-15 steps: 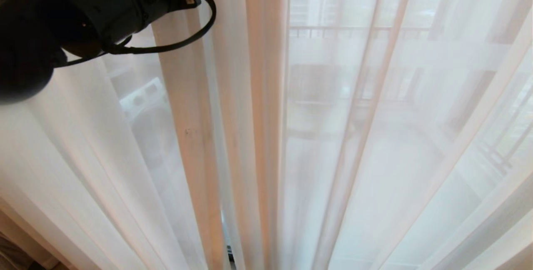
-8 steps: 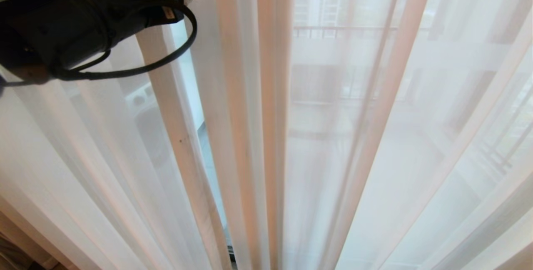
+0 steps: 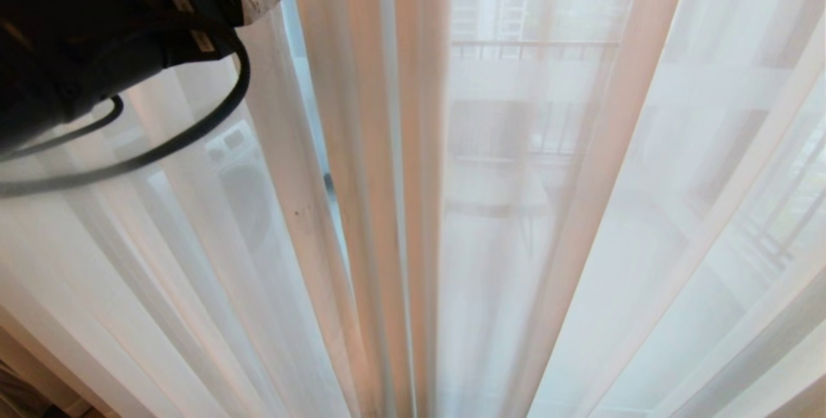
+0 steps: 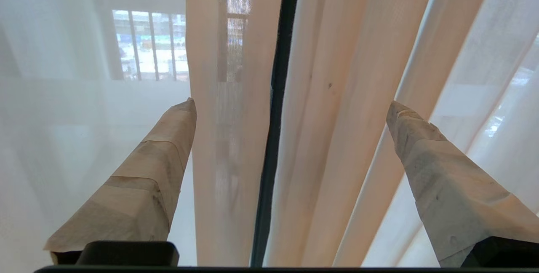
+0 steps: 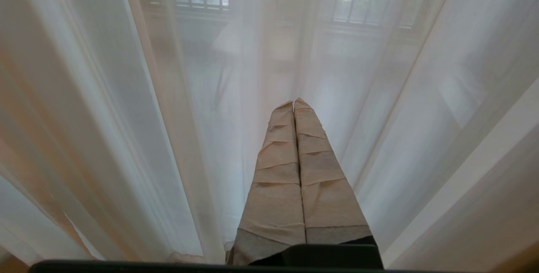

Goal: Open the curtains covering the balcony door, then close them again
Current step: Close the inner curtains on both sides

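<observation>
my left gripper [image 4: 290, 104] stands wide before the curtains [image 3: 387, 179] hanging closed straight ahead; my right gripper [image 5: 294, 103] is pressed together. thin, light, slippery sheer: i'd pinch the thicker folded centre edge.

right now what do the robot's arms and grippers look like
The left arm is bulky and black, with a looping black cable and small labels. The left gripper and right gripper both have long tapering fingers wrapped in creased, scuffed beige tape on black mounts.

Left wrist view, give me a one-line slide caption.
Open left gripper faces the sheer curtains, a dark door frame showing between the folds.
</observation>
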Controlling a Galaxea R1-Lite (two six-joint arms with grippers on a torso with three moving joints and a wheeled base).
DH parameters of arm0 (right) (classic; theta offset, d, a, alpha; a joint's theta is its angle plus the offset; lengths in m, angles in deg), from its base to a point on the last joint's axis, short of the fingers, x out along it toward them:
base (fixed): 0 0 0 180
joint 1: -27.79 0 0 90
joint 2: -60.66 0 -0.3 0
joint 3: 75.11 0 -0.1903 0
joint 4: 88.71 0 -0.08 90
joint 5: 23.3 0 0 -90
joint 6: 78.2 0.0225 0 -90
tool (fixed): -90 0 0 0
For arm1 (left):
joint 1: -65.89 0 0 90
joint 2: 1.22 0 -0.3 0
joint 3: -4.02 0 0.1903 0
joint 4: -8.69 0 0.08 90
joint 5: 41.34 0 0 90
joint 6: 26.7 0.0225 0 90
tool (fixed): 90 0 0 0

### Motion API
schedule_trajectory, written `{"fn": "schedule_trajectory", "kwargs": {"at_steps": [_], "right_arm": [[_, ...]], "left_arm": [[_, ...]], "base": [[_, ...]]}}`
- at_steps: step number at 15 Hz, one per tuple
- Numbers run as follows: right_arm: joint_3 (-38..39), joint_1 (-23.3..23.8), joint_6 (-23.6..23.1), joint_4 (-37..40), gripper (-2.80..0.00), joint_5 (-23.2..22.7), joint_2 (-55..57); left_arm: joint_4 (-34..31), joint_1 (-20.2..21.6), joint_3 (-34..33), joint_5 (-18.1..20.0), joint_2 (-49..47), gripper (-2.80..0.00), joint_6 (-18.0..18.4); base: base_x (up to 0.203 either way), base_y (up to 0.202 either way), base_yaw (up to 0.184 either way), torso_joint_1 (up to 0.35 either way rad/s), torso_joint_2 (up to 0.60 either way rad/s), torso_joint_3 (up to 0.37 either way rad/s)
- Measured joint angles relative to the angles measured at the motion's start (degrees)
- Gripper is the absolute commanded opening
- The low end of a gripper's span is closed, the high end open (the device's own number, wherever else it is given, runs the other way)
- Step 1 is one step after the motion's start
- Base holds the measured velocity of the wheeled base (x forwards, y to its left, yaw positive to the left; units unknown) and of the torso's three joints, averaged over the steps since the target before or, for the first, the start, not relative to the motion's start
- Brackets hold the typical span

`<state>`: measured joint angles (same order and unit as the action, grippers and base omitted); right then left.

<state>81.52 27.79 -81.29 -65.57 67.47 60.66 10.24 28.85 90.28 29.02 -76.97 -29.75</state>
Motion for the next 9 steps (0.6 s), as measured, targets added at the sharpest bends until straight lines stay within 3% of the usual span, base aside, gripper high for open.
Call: {"fn": "schedule_trajectory", "kwargs": {"at_steps": [9], "right_arm": [[0.0, 0.0, 0.0, 0.0, -2.80, 0.0, 0.0]], "left_arm": [[-0.5, -2.4, -8.3, -2.8, 10.9, 0.00, 1.6]], "base": [[0.000, 0.000, 0.000, 0.000, 0.00, 0.000]]}}
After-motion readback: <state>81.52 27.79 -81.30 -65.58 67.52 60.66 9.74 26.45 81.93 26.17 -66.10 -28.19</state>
